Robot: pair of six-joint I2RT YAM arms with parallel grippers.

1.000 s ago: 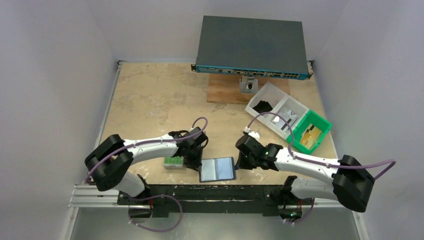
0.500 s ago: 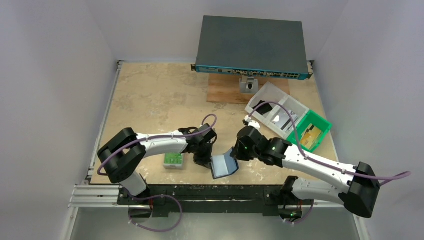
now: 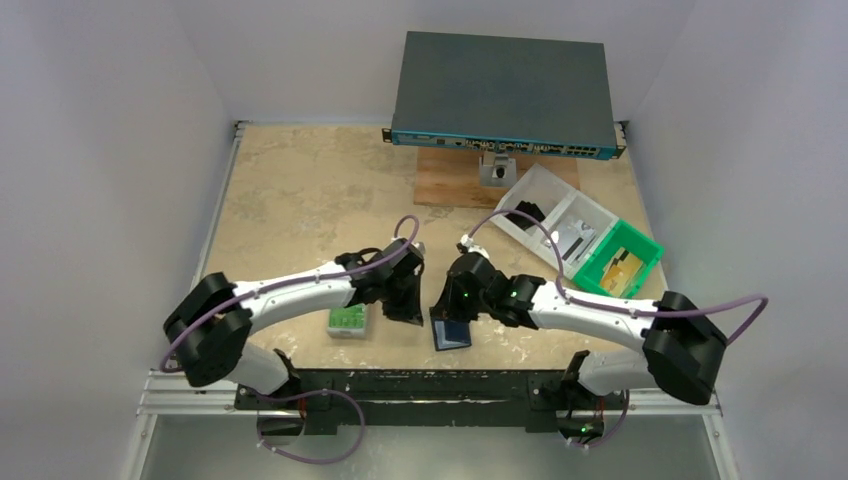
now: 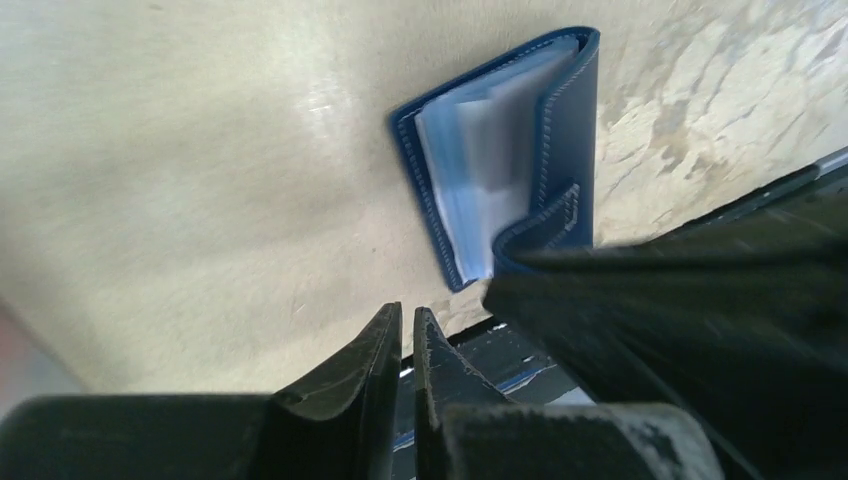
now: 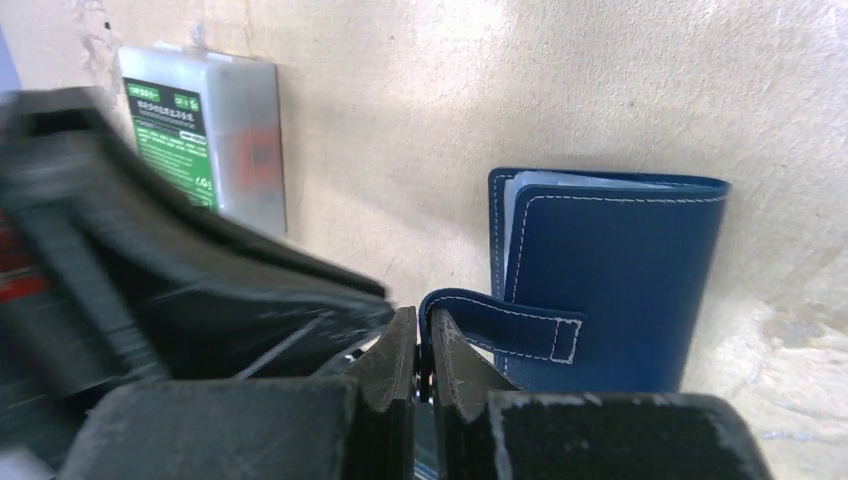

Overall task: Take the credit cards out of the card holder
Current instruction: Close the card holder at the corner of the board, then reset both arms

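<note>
The card holder [image 5: 620, 290] looks like smooth leather with stitching, and its inner sleeves [image 4: 480, 170] are glossy clear plastic. The worktop [image 3: 300, 190] is matt, mottled beige board.

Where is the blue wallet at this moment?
In the top view the blue wallet lies at the near edge of the table, around the middle, just right of the grey case.

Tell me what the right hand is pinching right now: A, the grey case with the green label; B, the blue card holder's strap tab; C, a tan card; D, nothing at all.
B: in the right wrist view the strap tab of the card holder curls over and ends between the closed fingers of the right hand.
</note>
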